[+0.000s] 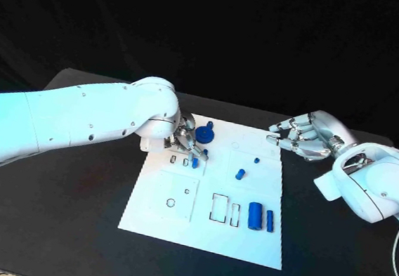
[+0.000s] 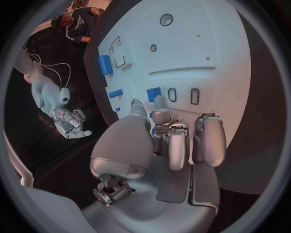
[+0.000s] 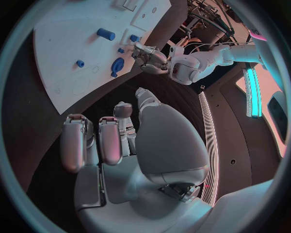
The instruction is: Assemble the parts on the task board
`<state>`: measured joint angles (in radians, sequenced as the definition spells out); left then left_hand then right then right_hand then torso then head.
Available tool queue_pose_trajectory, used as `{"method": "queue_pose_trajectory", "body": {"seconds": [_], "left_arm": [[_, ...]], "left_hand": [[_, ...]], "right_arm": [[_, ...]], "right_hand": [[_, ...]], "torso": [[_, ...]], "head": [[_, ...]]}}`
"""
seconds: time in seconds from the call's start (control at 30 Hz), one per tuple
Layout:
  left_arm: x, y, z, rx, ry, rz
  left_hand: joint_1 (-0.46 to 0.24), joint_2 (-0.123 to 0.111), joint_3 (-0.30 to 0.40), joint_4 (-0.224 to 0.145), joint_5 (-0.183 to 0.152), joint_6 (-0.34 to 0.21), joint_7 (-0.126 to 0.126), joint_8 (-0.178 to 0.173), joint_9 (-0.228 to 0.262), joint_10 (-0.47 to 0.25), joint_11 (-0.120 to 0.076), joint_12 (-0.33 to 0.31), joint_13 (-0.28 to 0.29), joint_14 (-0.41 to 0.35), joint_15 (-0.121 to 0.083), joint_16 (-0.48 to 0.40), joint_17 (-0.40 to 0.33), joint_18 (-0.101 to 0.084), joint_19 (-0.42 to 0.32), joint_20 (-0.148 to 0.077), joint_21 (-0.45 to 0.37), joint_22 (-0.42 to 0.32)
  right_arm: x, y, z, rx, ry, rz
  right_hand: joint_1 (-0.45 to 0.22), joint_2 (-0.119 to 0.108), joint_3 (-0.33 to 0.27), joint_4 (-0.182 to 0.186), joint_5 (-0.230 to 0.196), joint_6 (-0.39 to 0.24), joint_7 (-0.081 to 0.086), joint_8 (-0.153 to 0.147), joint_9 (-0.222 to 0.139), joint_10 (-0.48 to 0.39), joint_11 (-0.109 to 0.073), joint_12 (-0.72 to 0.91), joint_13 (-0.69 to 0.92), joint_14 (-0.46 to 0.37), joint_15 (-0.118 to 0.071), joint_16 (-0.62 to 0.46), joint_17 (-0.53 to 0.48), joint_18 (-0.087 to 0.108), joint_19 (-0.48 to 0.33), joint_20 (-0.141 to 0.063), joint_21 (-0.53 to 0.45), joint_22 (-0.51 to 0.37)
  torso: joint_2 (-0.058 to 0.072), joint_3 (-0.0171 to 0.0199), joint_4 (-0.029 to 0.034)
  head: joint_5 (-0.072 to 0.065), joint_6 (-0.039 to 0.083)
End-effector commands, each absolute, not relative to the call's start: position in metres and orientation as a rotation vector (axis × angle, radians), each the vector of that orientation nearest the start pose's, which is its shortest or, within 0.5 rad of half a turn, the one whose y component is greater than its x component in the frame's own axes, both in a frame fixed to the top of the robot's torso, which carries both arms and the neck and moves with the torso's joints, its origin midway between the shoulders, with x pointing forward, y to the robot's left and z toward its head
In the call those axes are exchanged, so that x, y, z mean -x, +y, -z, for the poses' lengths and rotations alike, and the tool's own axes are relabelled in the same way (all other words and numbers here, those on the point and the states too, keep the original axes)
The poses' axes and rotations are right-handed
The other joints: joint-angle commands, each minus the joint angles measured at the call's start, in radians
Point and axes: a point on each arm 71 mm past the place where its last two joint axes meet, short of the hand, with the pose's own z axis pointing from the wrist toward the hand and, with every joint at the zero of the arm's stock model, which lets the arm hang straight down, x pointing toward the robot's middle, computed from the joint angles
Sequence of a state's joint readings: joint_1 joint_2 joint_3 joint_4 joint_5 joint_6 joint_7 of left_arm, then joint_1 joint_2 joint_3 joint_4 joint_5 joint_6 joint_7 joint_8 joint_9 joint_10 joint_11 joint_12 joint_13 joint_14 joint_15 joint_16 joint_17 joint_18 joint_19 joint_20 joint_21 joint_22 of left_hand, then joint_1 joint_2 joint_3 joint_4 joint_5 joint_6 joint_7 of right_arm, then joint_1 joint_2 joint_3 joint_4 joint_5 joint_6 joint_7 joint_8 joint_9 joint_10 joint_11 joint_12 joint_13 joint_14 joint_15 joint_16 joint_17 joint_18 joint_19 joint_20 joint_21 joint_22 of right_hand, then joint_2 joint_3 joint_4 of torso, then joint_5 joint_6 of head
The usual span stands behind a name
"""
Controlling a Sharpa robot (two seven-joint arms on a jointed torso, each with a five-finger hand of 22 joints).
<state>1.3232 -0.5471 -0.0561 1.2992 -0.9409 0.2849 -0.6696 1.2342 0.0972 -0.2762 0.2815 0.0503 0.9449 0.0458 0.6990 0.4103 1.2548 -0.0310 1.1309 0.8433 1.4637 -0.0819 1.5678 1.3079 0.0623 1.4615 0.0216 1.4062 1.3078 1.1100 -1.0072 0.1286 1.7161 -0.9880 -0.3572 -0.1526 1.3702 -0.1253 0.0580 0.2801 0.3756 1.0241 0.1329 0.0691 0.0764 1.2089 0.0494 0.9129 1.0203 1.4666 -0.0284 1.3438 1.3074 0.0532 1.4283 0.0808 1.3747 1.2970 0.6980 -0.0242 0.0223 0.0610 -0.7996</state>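
Left of centre in the head frame, my left hand (image 1: 180,142) sits over the upper left part of the task board (image 1: 200,234), fingers curled down around a small blue part (image 1: 195,162) standing just below them at a rectangular slot. From the left wrist camera the fingertips (image 2: 159,115) appear to touch that blue piece (image 2: 154,93), though I cannot tell for sure whether they pinch it or only rest against it. I judge these parts to be light, rigid plastic, smooth enough to slip, so I would take them by their flat sides with a gentle pinch. My right hand (image 1: 302,138) hovers above the black worktop (image 1: 345,253) at the board's upper right corner, fingers loosely curled and holding nothing, well apart from any part. A round blue knob (image 1: 207,135) stands just right of the left hand; a small blue peg (image 1: 241,173) lies mid-board, and two blue cylinders lie just right of the lower right slots.
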Motion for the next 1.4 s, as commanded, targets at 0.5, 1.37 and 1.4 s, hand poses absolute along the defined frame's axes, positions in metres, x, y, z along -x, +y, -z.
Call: {"method": "queue_pose_trajectory", "body": {"seconds": [0.5,1.37,1.4], "left_arm": [[-0.5194,0.1301,0.1961,0.083,2.504,0.329],[-0.5202,0.1249,0.1994,0.09,2.519,0.339],[-0.5204,0.1252,0.1994,0.091,2.519,0.338]], "left_hand": [[0.032,0.004,0.02,-0.016,0.001,-0.005,-0.01,0.013,0.018,0.011,-0.002,0.009,0.015,0.107,-0.009,0.003,0.263,-0.015,0.025,-0.002,0.008,0.085],[0.055,0.009,0.049,-0.027,0.001,-0.009,-0.012,0.017,0.031,0.012,-0.003,0.009,0.02,0.107,-0.009,0.003,0.263,-0.016,0.025,-0.002,0.009,0.088],[0.056,0.009,0.051,-0.028,0.001,-0.009,-0.012,0.017,0.032,0.012,-0.003,0.008,0.02,0.107,-0.009,0.003,0.263,-0.016,0.025,-0.002,0.01,0.088]], "right_arm": [[-0.4578,-0.2295,0.1579,-0.383,1.722,-0.886],[-0.4575,-0.2257,0.1602,-0.369,1.731,-0.891],[-0.4575,-0.2256,0.1603,-0.369,1.731,-0.891]], "right_hand": [[-0.001,0.0,-0.008,0.001,0.008,0.008,0.001,0.004,0.001,0.0,-0.002,-0.003,-0.001,0.044,0.001,-0.004,0.023,0.013,-0.007,-0.003,-0.005,-0.002],[0.0,0.001,-0.009,0.001,0.01,0.008,0.001,0.004,0.001,0.001,-0.002,-0.003,-0.001,0.044,0.001,-0.005,0.023,0.013,-0.007,-0.003,-0.006,-0.002],[0.0,0.001,-0.009,0.001,0.01,0.008,0.001,0.004,0.001,0.001,-0.002,-0.003,-0.001,0.044,0.001,-0.005,0.023,0.013,-0.007,-0.003,-0.006,-0.002]], "torso": [[0.0,0.0009,-0.0003],[0.001,0.0021,-0.0003],[0.001,0.0022,-0.0004]], "head": [[0.001,-0.007],[-0.002,-0.015],[-0.002,-0.015]]}}
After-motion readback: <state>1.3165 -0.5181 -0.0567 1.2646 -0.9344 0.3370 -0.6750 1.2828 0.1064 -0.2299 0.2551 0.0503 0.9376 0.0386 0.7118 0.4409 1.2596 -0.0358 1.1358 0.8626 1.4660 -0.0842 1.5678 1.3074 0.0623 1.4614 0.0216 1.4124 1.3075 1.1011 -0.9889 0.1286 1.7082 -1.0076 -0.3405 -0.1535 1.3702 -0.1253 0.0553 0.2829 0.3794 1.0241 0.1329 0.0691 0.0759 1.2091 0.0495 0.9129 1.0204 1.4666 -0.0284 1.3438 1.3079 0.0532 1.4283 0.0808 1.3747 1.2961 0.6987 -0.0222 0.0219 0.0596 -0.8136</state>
